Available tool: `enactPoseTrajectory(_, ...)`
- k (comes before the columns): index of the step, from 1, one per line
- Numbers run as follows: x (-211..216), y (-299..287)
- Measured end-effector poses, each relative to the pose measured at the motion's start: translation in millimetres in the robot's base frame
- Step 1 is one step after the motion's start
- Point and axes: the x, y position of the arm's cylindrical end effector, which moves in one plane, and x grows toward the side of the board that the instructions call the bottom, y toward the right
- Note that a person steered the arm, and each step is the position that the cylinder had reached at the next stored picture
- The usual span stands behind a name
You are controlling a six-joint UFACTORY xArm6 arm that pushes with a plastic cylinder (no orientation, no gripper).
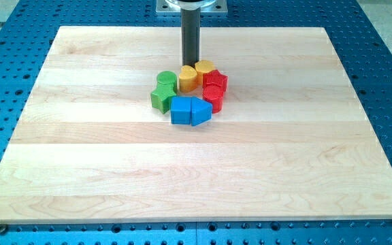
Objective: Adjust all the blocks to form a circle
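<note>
Several small blocks sit bunched in a tight ring just above the board's middle. A green cylinder [167, 80] and a green star-like block [161, 98] are on the ring's left. A yellow block [188, 78] and a yellow hexagon-like block [204, 70] are at the top. A red star-like block [216, 81] and a red cylinder [214, 97] are on the right. A blue cube [181, 110] and a blue wedge-shaped block [201, 111] are at the bottom. My tip [192, 64] stands at the ring's top edge, just behind the two yellow blocks, touching or nearly touching them.
The blocks lie on a light wooden board [80, 150], which rests on a blue perforated table [19, 27]. The arm's metal mount [192, 5] shows at the view's top centre.
</note>
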Motion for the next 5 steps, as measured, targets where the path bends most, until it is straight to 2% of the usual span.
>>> enactPoseTrajectory(2,9.4,5.3)
enactPoseTrajectory(3,-9.2,8.2)
enactPoseTrajectory(4,-8.8,31.0)
enactPoseTrajectory(5,4.3,30.9)
